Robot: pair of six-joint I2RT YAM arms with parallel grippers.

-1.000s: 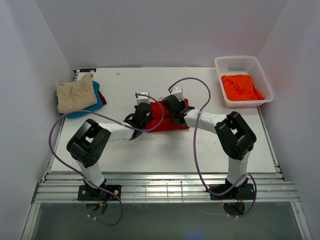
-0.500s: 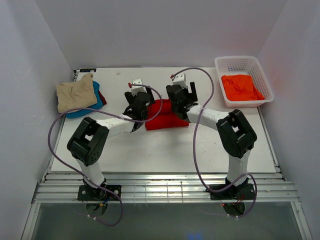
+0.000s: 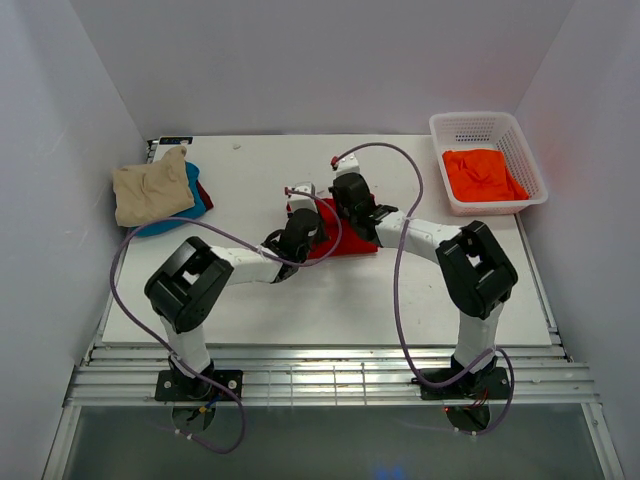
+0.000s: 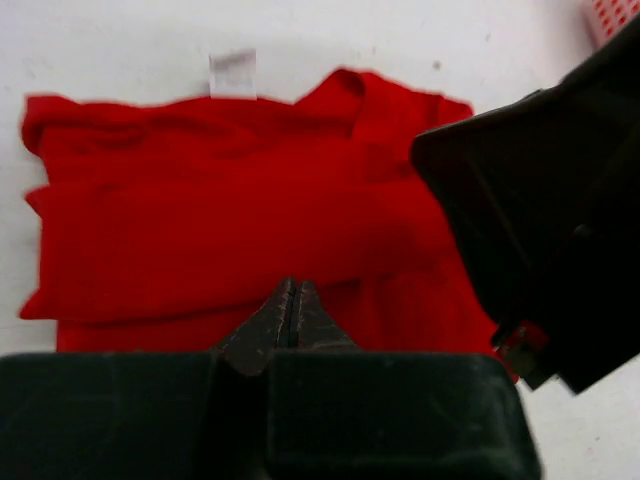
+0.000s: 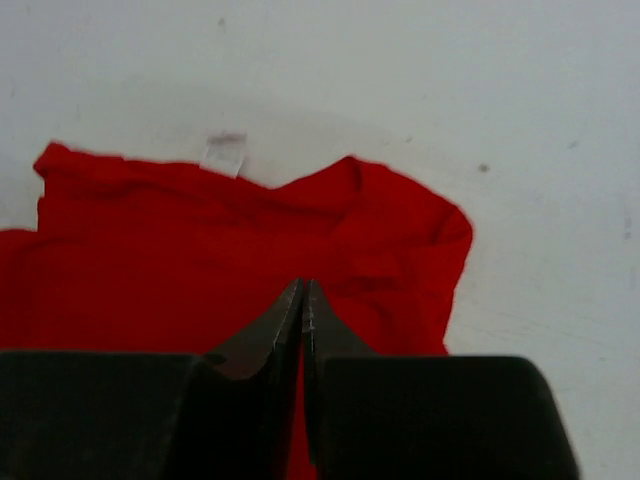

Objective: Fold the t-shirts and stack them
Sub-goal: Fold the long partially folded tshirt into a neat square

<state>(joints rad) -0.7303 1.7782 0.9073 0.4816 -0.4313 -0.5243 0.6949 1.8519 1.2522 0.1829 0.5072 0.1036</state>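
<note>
Though closed, left fingers (image 4: 294, 300) and right fingers (image 5: 303, 300) close together over red t-shirt (image 4: 200, 220); tan t-shirt (image 3: 150, 195) leftward, basket (image 3: 480, 117) rightward.

Your right gripper (image 5: 302, 292) has its dark jaws pressed tight together, the tips meeting just above the bright red shirt (image 5: 190, 250). That shirt lies creased and folded on the white table (image 5: 450, 90). A small white tag (image 5: 224, 153) pokes out from the shirt's far edge, towards its left corner.
</note>
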